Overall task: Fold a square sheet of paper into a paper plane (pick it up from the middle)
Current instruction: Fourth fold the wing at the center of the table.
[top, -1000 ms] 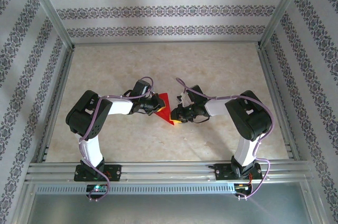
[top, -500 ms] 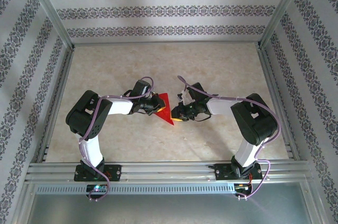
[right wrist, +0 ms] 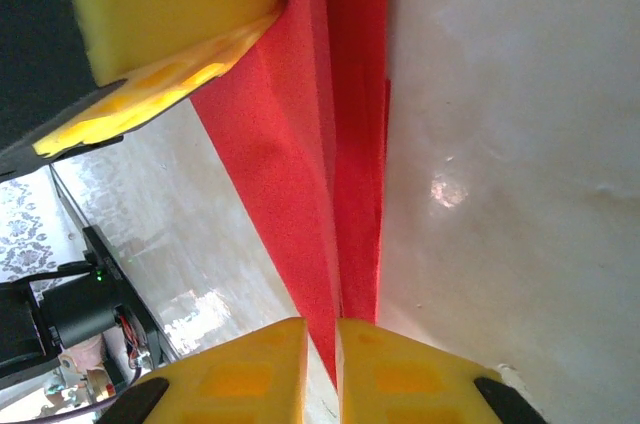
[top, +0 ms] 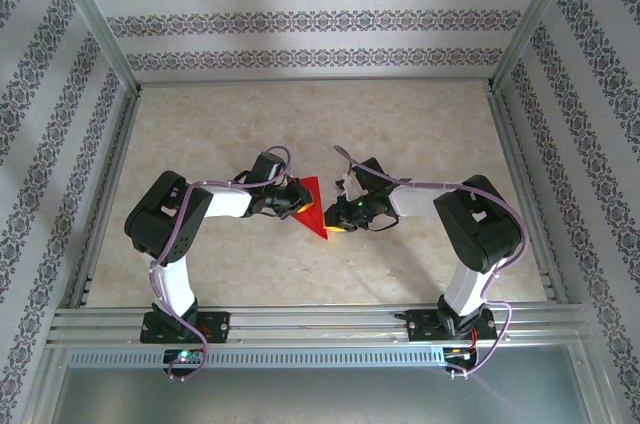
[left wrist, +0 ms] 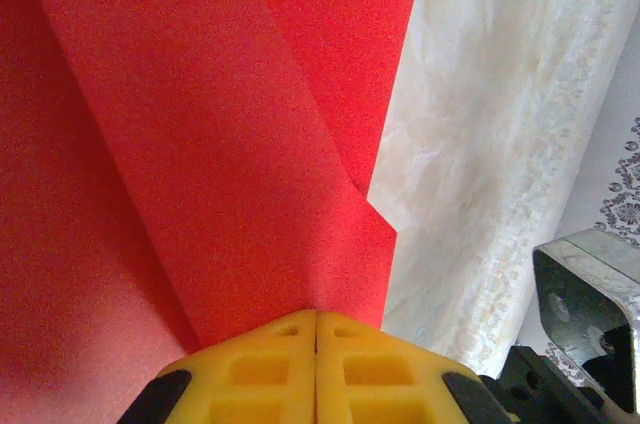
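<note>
At centre, elbows out: left tool [left wrist: 316, 316] pinches paper, right tool [right wrist: 322, 329] part open around its edge.

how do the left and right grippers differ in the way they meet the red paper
The left gripper pinches the red paper with fingers pressed flush; the right gripper shows a thin slit with the folded edge in it. In the top view the left grips the wider part, the right is nearer the pointed tip. Only the left is shut on it.

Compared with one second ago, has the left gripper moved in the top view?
No. The left gripper stays shut on the red paper, at the same distance from the near rail as before.
</note>
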Available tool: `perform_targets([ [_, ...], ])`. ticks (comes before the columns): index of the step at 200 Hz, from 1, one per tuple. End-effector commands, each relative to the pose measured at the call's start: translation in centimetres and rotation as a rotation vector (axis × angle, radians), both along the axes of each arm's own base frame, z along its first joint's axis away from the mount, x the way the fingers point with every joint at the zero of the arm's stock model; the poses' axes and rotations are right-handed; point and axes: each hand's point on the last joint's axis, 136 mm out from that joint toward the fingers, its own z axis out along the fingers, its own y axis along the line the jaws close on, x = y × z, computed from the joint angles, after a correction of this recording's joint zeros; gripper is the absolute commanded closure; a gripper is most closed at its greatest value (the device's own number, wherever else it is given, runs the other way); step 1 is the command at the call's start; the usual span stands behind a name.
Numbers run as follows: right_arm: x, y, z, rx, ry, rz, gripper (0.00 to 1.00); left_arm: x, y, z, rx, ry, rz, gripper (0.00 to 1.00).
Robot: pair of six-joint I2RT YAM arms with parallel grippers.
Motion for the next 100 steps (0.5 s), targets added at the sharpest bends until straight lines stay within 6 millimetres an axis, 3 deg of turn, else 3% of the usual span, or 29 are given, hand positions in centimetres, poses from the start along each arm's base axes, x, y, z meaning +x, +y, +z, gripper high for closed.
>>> perform_targets([
  [1,0.1,0.1,-0.7,-0.025,-0.003,0.013,0.84,0.2,0.3,-0.2,-0.01,-0.006,-0.005,0.93],
  [66,0.1,0.0,-1.3,-0.035,0.002,0.015,0.84,0.3,0.1,-0.3,-0.016,-0.005,-0.01,0.92],
  [100,1.0,0.2,0.9,0.018,-0.067,0.0,0.81,0.1,0.2,-0.4,-0.015,-0.001,-0.01,0.92],
])
